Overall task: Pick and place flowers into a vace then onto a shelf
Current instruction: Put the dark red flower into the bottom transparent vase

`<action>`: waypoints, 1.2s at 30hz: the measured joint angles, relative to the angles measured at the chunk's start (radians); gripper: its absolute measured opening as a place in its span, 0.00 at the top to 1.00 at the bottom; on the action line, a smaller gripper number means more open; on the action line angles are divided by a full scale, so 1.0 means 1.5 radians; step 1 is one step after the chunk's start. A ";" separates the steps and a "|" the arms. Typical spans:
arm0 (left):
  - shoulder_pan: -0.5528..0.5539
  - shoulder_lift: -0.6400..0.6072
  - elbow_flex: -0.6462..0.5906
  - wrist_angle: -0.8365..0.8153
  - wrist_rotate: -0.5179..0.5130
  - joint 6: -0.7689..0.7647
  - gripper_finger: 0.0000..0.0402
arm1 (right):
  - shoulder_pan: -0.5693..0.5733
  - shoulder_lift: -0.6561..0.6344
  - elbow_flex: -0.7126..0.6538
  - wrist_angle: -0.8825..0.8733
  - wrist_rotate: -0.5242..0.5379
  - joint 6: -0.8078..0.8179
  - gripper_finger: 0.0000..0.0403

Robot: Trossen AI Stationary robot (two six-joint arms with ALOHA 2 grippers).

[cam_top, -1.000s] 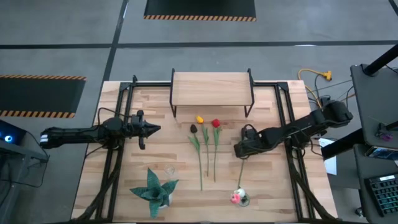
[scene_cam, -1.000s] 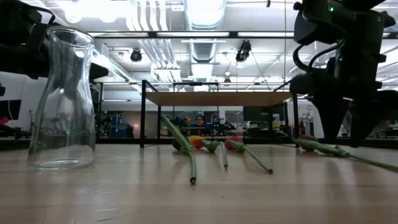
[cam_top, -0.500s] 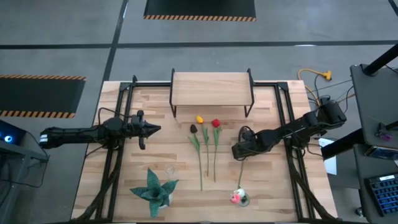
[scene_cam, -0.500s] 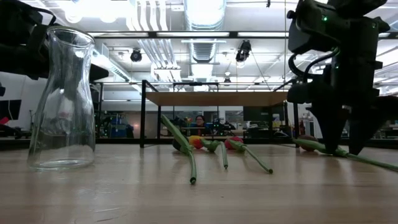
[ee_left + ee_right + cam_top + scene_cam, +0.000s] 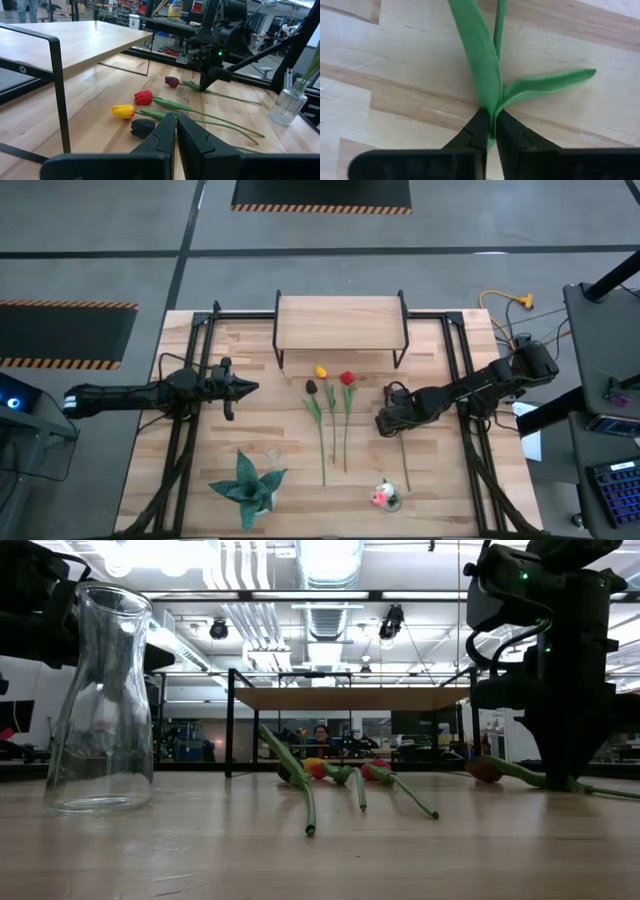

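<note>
Pick-up under way: the right gripper (image 5: 491, 131) is clamped on the green stem of the maroon-headed artificial tulip (image 5: 171, 81), low on the wooden plank table (image 5: 250, 425), right of three loose tulips (image 5: 331, 415). Next comes lifting it toward the clear glass vase (image 5: 100, 705). Left gripper (image 5: 176, 134) idles, pinched together.

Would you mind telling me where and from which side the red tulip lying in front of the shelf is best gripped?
Probably on the bare stem just below the leaves of the red tulip, coming straight down from above. It lies flat on the table, head toward the shelf, and neighbouring stems run close alongside, so fingers should straddle the stem crosswise.
</note>
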 joint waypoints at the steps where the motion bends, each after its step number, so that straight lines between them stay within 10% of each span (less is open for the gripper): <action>1: 0.000 0.000 0.000 0.000 0.000 0.000 1.00 | 0.000 -0.006 -0.001 -0.002 0.000 -0.001 0.96; 23: 0.000 0.000 0.000 0.000 0.000 0.000 1.00 | 0.008 -0.390 -0.001 -0.010 0.229 -0.144 0.97; 36: 0.000 0.000 0.000 0.000 0.000 0.000 1.00 | 0.061 -0.574 0.000 0.162 0.290 -0.515 0.97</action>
